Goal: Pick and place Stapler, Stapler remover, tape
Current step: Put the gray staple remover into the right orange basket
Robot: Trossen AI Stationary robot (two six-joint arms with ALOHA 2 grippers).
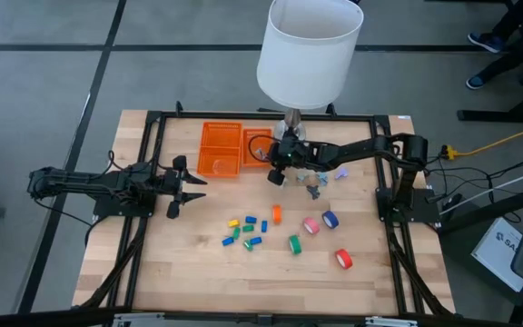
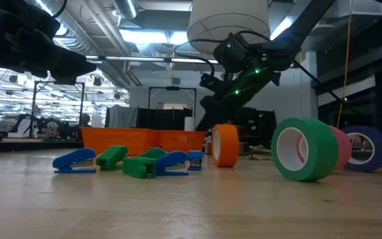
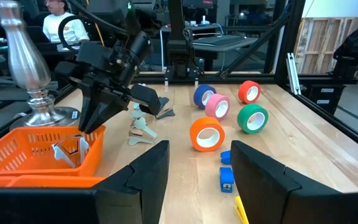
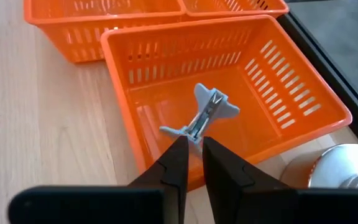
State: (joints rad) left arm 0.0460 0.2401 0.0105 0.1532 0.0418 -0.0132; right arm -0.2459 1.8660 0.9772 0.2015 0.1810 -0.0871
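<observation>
1. My right tool (image 4: 190, 163) hung over the small orange basket (image 4: 303, 93), its fingers parted only by a narrow gap and pinching a grey staple remover.
2. The staple remover (image 4: 201, 116) stuck out just past the fingertips; it was held, though the tips hid its near end.
3. More staple removers (image 3: 143, 124) lay on the table beside the basket.
4. My left tool (image 1: 182, 184) waited, spread wide, at the left.
5. Tape rolls (image 1: 311, 225) and small staplers (image 1: 243, 229) sat mid-table.

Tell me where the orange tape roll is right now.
High view: the orange tape roll stands mid-table, between the small staplers and the pink roll.
</observation>
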